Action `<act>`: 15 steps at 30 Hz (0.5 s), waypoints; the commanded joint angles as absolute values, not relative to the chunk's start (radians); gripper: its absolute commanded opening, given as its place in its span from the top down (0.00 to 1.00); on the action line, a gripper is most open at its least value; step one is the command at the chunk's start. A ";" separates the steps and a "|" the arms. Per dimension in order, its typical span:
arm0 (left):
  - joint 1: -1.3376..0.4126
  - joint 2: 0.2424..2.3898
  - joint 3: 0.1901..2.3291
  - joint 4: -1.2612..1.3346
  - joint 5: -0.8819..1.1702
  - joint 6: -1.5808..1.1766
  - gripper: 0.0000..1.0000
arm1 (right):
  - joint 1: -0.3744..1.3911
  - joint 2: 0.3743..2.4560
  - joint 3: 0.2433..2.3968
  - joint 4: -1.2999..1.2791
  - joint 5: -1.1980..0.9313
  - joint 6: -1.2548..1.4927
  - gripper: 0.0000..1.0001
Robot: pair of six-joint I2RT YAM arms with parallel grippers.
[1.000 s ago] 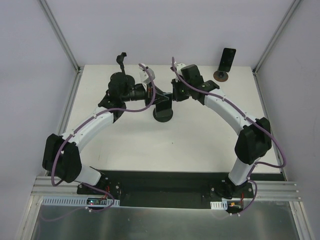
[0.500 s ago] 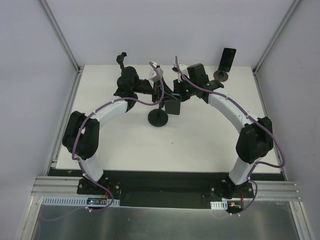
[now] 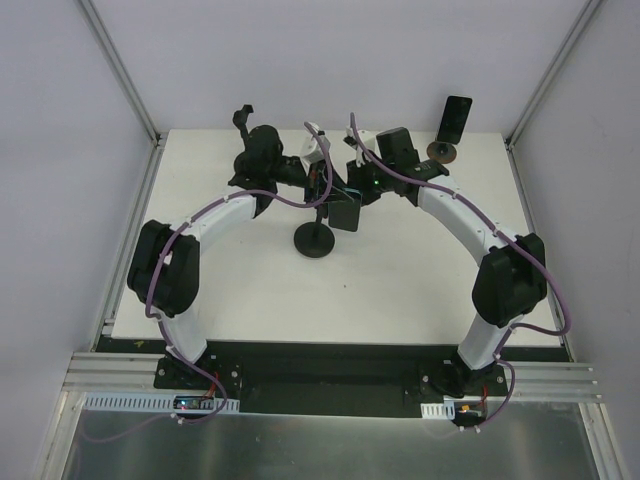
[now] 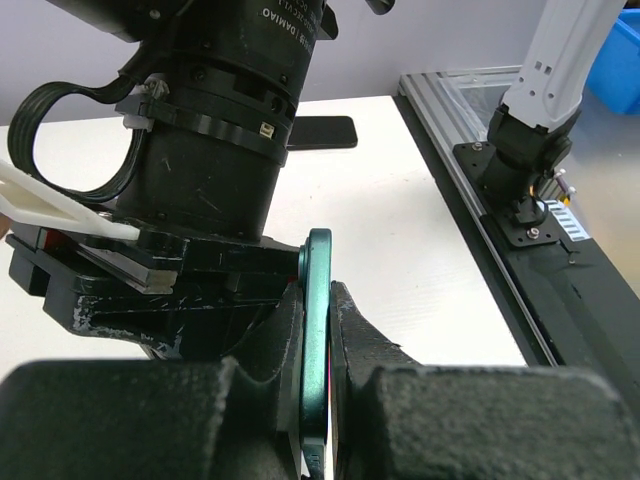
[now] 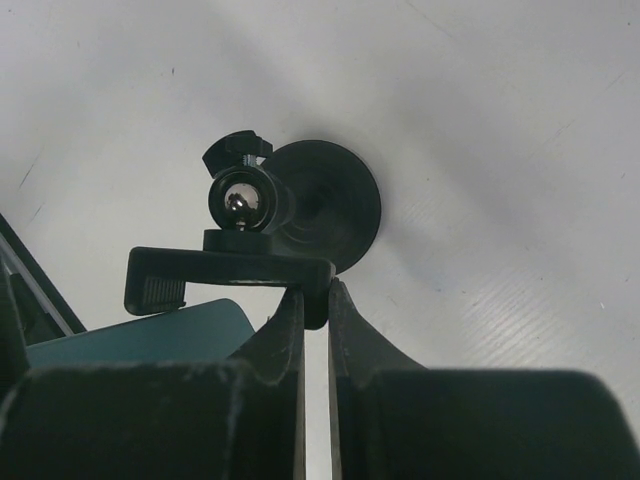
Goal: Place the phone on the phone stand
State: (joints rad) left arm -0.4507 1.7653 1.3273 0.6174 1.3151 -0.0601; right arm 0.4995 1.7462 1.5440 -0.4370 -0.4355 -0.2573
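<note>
Nearest me the table [image 3: 380, 290] lies bare in front of the arm bases, so I have room to draw back toward myself if needed. At mid-table both wrists meet over the phone stand [image 3: 313, 240]. My left gripper [image 4: 317, 315] has its jaws narrow, clamped on the phone [image 4: 317, 265], which is held on edge above the table, just beside the stand's head. My right gripper [image 5: 315, 300] is pinched almost closed on the cradle bracket [image 5: 230, 265], steadying it above the round base [image 5: 335, 205]. I judge the step in hand to be seating the phone. I would hold the bracket firm so the ball joint [image 5: 240, 200] cannot swivel, line the phone's edge up with the bracket's lip, slide it in slowly, and free the left jaws only once it rests. The wrists crowd each other, so small moves only. Farther back a spare stand [image 3: 243, 118] stands at left and a second phone [image 3: 457, 118] on its own mount at right, both near the far edge and well apart from my work.
</note>
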 commanded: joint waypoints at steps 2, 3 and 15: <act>-0.437 1.787 1.400 0.640 1.319 0.002 1.00 | 0.512 1.687 1.549 -0.469 -0.574 -0.262 0.99; -0.437 1.792 1.407 0.638 1.319 0.002 1.00 | 0.514 1.687 1.552 -0.472 -0.578 -0.264 0.99; -0.434 1.848 1.486 0.480 1.292 0.067 1.00 | 0.517 1.675 1.539 -0.488 -0.611 -0.287 0.99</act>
